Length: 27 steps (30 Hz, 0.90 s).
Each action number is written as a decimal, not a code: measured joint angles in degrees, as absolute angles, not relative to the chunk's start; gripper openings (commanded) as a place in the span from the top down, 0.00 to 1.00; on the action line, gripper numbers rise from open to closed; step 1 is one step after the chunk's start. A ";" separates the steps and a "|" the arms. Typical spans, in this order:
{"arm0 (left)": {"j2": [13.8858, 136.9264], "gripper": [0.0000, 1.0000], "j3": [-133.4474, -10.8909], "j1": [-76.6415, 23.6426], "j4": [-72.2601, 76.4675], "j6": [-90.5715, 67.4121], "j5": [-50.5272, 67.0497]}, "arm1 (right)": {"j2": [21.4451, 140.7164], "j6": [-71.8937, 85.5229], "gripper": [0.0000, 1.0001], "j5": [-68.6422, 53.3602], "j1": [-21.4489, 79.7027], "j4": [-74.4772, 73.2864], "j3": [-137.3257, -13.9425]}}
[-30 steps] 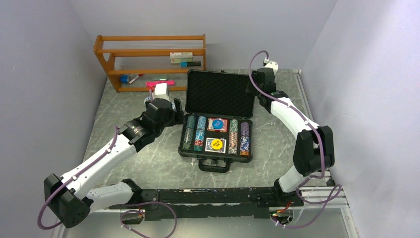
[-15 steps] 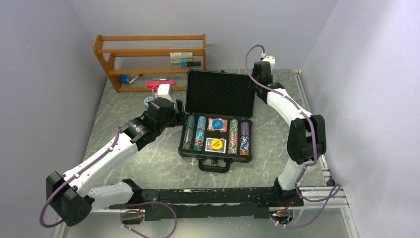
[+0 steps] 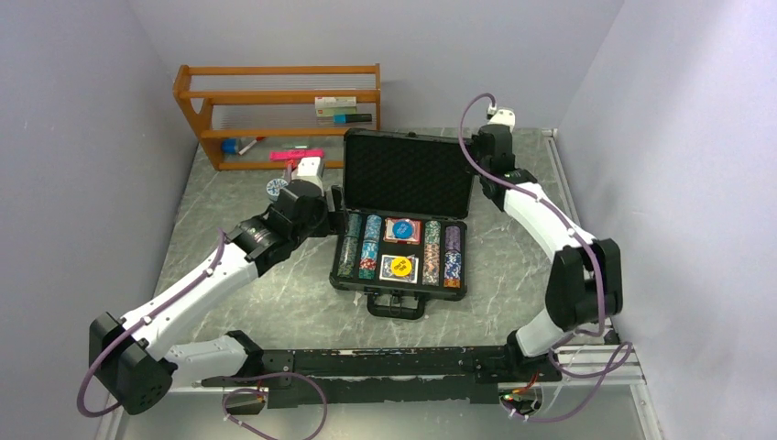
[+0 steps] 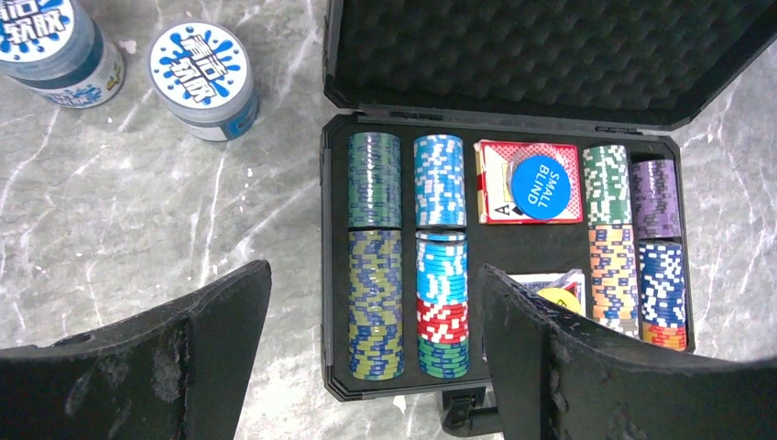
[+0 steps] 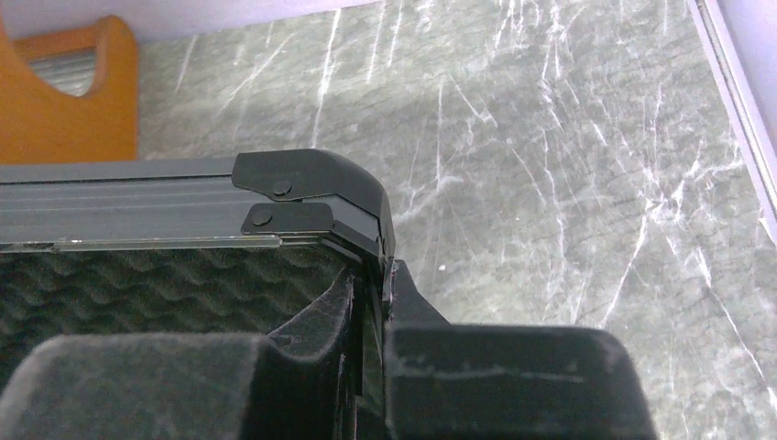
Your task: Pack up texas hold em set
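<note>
The case (image 3: 399, 287) lies open at the centre of the worktop (image 3: 275, 284) in the top view, its foam-lined lid (image 3: 408, 174) standing up at the back. Chips (image 4: 376, 302) fill the slots at both sides. In the middle are a red deck (image 4: 492, 188) with a blue button (image 4: 540, 186) on it and, nearer the handle, a yellow button (image 3: 399, 267).

The right tool (image 5: 371, 302) is clamped on the lid's rim near its upper right corner. The left tool (image 4: 371, 280) hangs over the case's left edge, jaws wide apart and holding nothing.

Two tubs (image 4: 203, 78) stand at the upper left of the left wrist view. A shelf (image 3: 275, 110) stands at the back left.
</note>
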State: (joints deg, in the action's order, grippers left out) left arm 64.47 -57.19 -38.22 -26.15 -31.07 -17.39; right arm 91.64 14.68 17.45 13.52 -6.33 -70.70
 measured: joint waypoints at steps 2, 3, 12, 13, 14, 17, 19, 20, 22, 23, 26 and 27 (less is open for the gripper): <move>65.01 0.14 -57.19 -38.22 -26.13 -31.05 -16.71 | 88.33 14.39 1.00 16.93 13.76 -4.73 -67.61; 65.14 0.14 -57.19 -38.20 -26.13 -31.05 -16.51 | 86.41 14.31 1.00 16.53 13.85 -3.49 -65.60; 65.10 0.14 -59.37 -38.17 -25.78 -31.07 -16.53 | 65.69 12.75 1.00 14.46 16.14 4.03 -46.70; 65.10 0.14 -59.94 -38.17 -25.69 -31.07 -16.64 | 63.59 12.67 1.00 14.59 16.25 4.01 -45.28; 65.10 0.14 -60.66 -38.17 -25.74 -31.00 -16.75 | 61.36 12.58 1.00 14.74 16.40 3.66 -43.77; 65.52 0.14 -64.38 -38.15 -25.54 -30.59 -16.78 | 55.88 12.58 1.00 16.01 16.75 2.94 -40.18; 66.04 0.14 -67.37 -38.09 -24.21 -30.39 -16.32 | 52.86 12.60 1.00 16.71 16.97 2.26 -38.37; 66.43 0.14 -68.69 -38.06 -23.18 -30.24 -15.94 | 51.51 12.64 1.00 17.08 17.06 1.87 -37.67; 67.72 0.14 -70.54 -38.04 -20.43 -30.20 -14.59 | 49.58 12.84 1.00 17.67 17.15 1.26 -36.64; 68.84 0.13 -71.48 -38.00 -19.11 -30.22 -13.63 | 48.90 12.97 1.00 17.80 17.15 0.89 -36.40; 74.04 0.13 -74.48 -38.00 -15.42 -30.30 -9.72 | 47.59 13.06 1.00 17.91 17.21 0.12 -35.90; 76.66 0.14 -75.72 -38.00 -14.09 -30.46 -8.21 | 47.35 13.06 1.00 17.78 17.21 0.05 -35.79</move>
